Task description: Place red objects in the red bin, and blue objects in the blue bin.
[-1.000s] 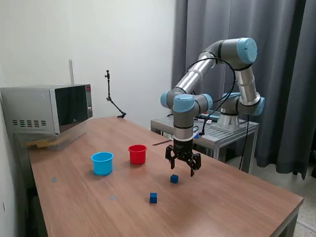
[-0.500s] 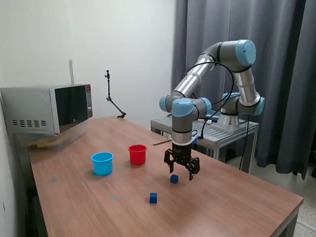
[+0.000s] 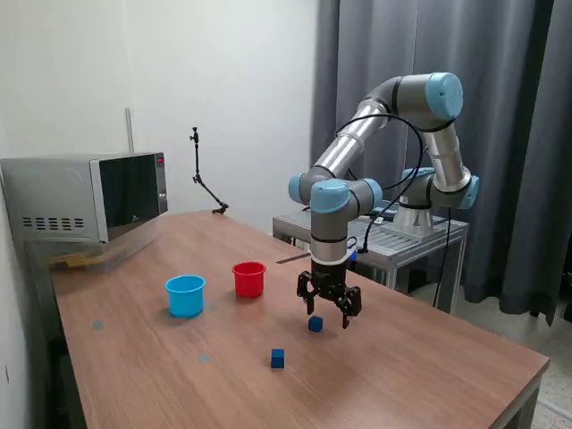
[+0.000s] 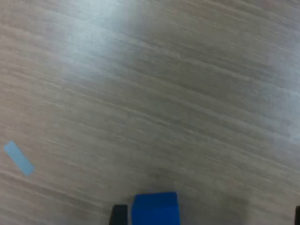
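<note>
Exterior view shows my gripper [image 3: 328, 312] hanging spread wide just above a dark blue cube [image 3: 315, 323] on the wooden desk [image 3: 429, 375], its fingers apart and holding nothing. A second dark blue cube [image 3: 278, 358] sits nearer the camera, apart from the first. Toward the exterior view's left stand the light blue cup and, beyond it, the red cup, both upright. Wrist view shows the cube [image 4: 155, 208] at the frame's edge, resting on wood grain, with a pale blue tape strip [image 4: 18, 158] well apart.
</note>
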Controlling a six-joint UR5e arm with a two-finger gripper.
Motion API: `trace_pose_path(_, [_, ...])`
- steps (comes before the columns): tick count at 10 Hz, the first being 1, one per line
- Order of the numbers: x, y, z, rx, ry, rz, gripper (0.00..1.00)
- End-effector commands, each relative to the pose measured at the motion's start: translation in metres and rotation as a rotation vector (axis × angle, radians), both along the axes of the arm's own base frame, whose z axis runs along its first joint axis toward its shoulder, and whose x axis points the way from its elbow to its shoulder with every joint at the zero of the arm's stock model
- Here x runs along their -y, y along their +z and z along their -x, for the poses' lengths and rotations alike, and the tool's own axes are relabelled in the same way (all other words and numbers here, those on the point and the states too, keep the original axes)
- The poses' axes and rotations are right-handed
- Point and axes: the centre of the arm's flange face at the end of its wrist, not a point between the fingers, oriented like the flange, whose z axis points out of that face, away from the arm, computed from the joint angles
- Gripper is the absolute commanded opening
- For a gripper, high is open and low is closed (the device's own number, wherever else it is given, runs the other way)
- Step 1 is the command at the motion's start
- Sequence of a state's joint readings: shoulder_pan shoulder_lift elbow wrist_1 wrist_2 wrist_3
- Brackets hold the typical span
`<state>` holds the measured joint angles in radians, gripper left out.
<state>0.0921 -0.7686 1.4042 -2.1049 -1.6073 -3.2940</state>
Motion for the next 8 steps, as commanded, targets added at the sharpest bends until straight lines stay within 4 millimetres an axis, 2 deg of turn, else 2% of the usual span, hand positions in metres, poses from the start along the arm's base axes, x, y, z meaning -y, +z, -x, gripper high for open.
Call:
trace_pose_path(1, [-0.001,0.001,0.002,-0.014,-0.001,0.003,1.0])
trace_pose_path(8, [-0.014,0.0,0.004,-0.012,-0.019,0.001,1.0])
